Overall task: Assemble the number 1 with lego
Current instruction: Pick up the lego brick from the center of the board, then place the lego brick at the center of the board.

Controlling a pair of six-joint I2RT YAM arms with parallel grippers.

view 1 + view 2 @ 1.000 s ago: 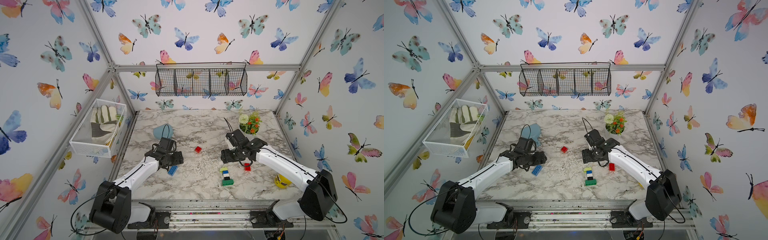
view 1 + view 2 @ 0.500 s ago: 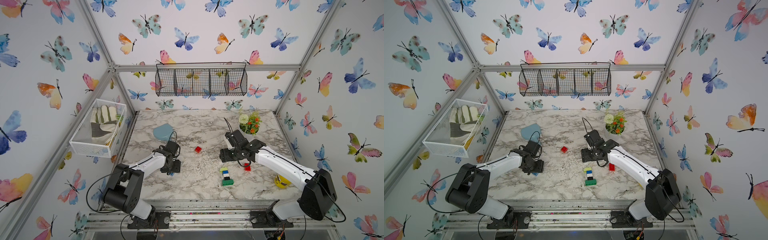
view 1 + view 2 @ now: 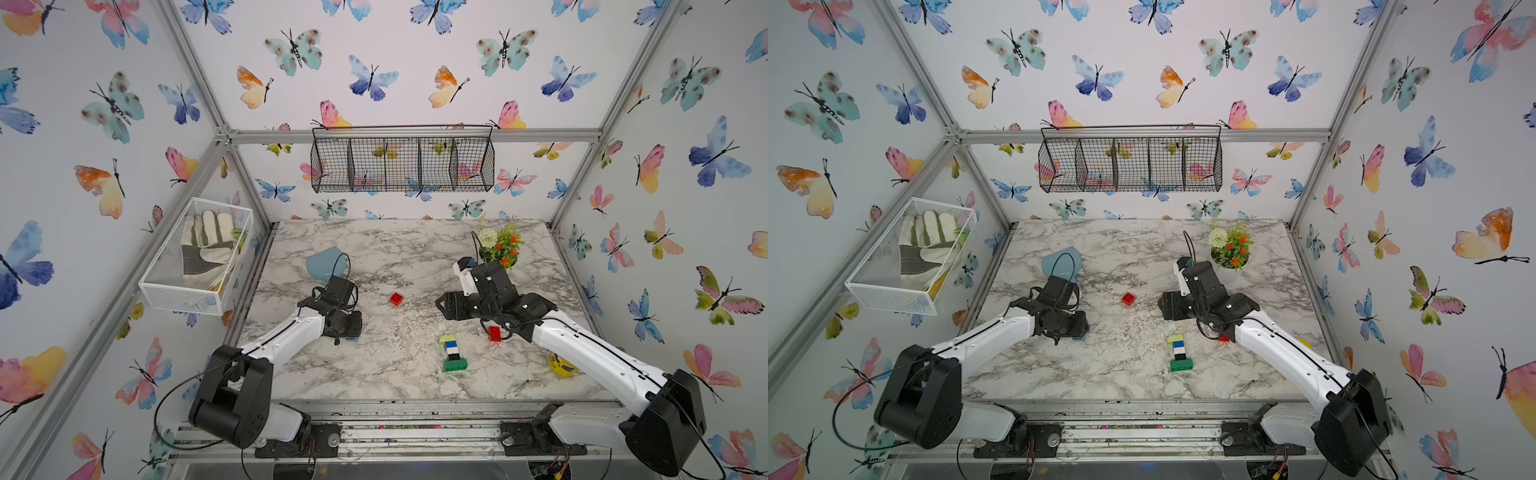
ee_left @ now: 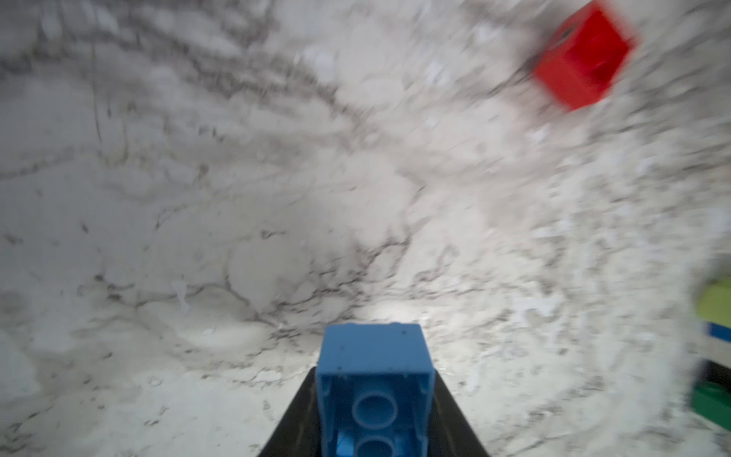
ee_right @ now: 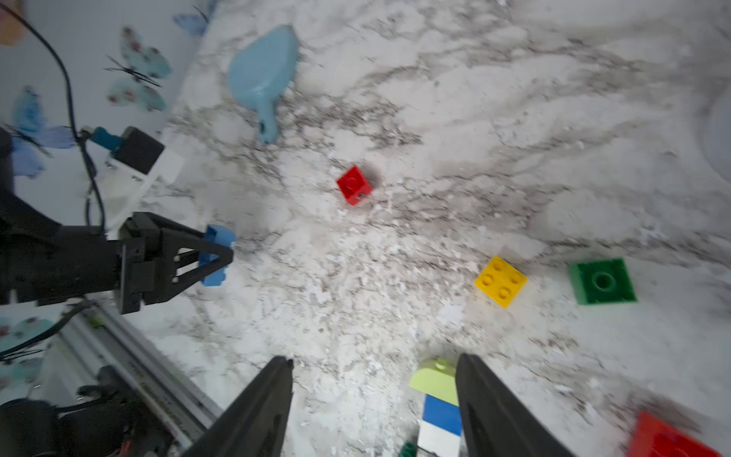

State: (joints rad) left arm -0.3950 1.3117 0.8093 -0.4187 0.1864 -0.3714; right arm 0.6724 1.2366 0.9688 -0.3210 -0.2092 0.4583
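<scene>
Blue scoop (image 3: 322, 262), potted flowers (image 3: 500, 245) and yellow roll (image 3: 561, 365) on marble table (image 3: 395, 249)

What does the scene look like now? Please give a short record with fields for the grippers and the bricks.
row of bricks: lime, blue, white, black, green, lying on the table
left gripper: shut on a blue brick
right gripper: open, empty, beside the lime end of the row
loose bricks: red brick, yellow brick, green brick

Tabletop (image 3: 374, 374) mid mostly free; red brick (image 3: 396, 299) & brick stack (image 3: 452, 353) obstruct
</scene>
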